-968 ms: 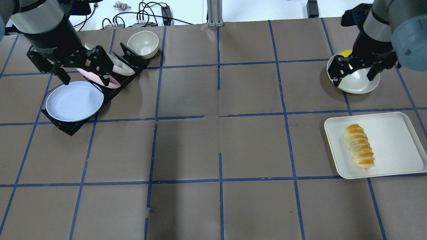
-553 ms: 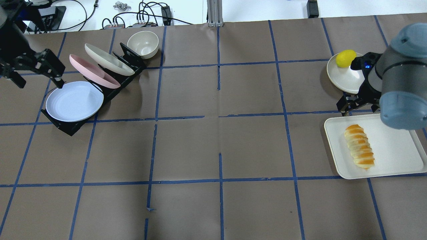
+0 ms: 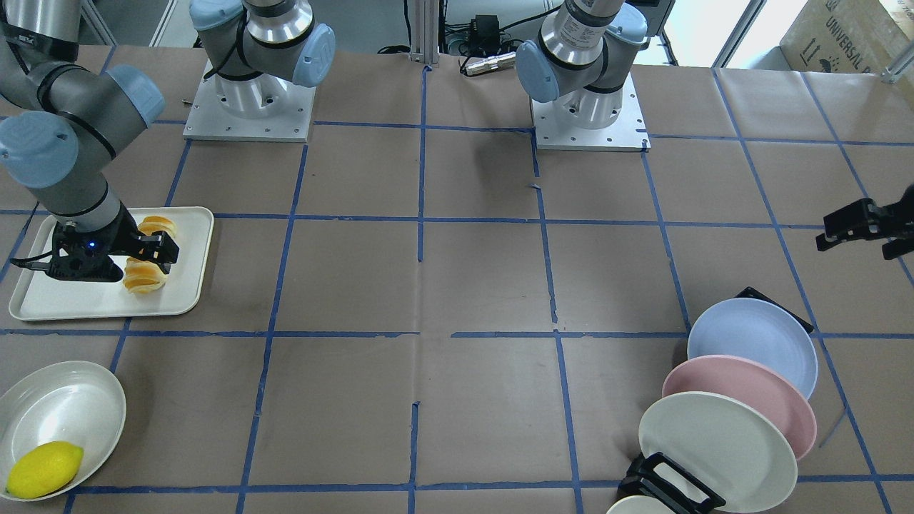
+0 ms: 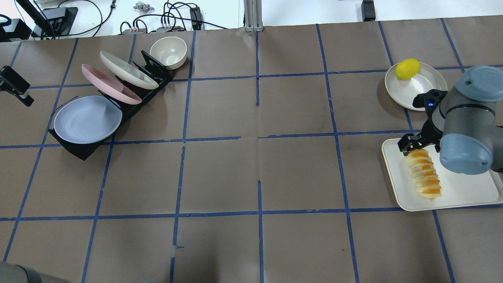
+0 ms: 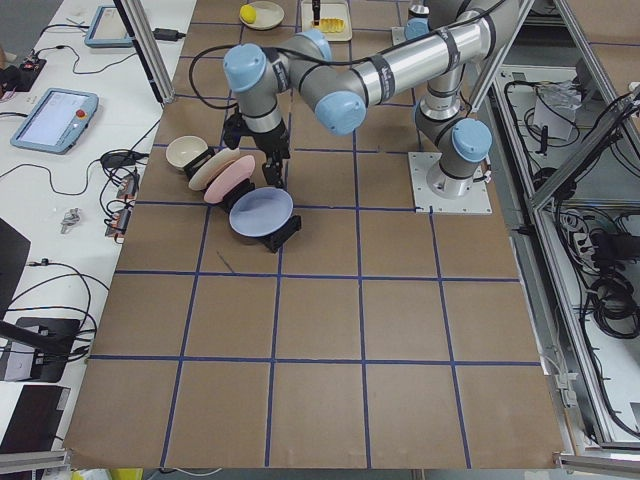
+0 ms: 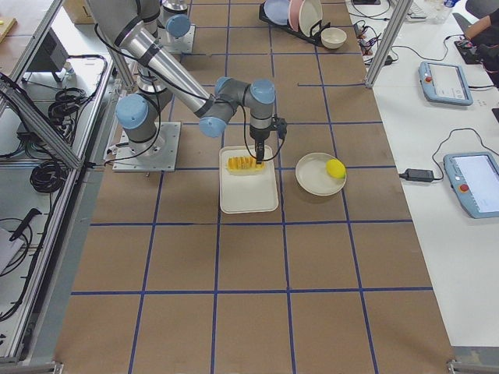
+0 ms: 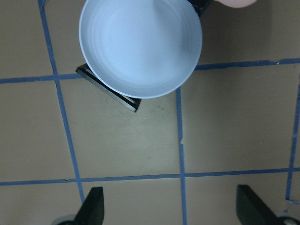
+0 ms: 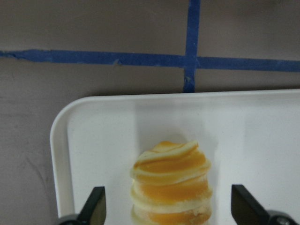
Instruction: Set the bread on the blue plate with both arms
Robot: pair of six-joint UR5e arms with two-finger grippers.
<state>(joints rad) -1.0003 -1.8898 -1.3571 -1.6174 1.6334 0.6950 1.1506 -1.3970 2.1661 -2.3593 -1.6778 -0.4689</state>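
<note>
The bread (image 4: 423, 175) lies on a white tray (image 4: 465, 190) at the right; it also shows in the front view (image 3: 145, 278). My right gripper (image 4: 410, 144) is open and low over the bread's far end. In the right wrist view the fingertips (image 8: 96, 205) stand either side of the bread (image 8: 171, 180) without touching it. The blue plate (image 4: 87, 119) leans in the front slot of a black rack (image 4: 74, 147) at the left. My left gripper (image 4: 17, 90) is open and empty, left of the plate, which shows in the left wrist view (image 7: 140, 47).
A pink plate (image 4: 110, 84) and a cream plate (image 4: 127, 70) stand in the rack behind the blue one. A white bowl (image 4: 168, 52) sits beyond the rack. A lemon (image 4: 407, 68) lies on a cream dish (image 4: 404, 92) beyond the tray.
My right gripper has moved from over the lemon dish toward me, down to the bread's far end. My left gripper has moved left, from over the rack to the top view's left edge.
</note>
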